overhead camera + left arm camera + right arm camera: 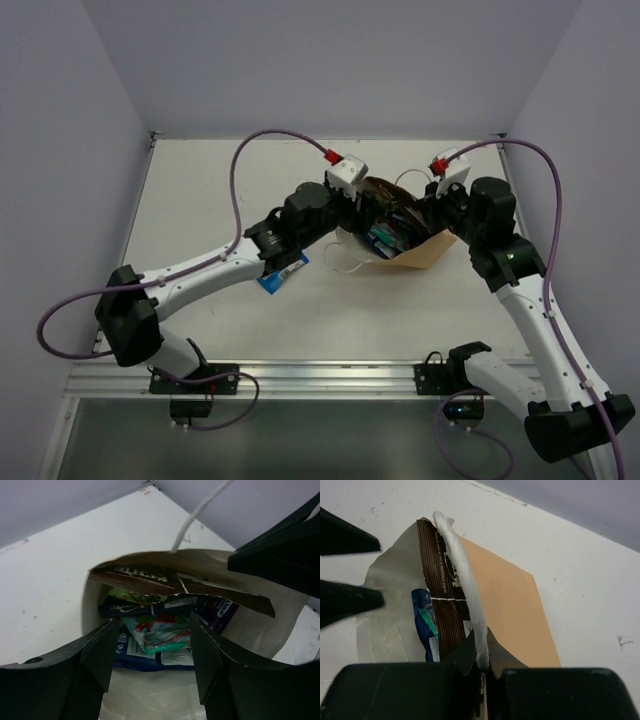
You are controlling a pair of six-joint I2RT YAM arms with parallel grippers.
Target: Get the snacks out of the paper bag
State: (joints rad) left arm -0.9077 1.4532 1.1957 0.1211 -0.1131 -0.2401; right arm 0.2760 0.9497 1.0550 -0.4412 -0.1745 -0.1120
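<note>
The paper bag stands tilted, its mouth held open toward the left. My right gripper is shut on its rim beside a white cord handle and lifts the upper lip. My left gripper is open at the mouth, its jaws either side of the teal-and-red pouch. Inside are also a long dark brown packet, blue packets and a purple-blue one. One blue packet lies on the table under my left arm.
The bag's second white cord handle loops out on the table in front of the mouth. Purple cables arch over both arms. Grey walls close the table at the back and sides.
</note>
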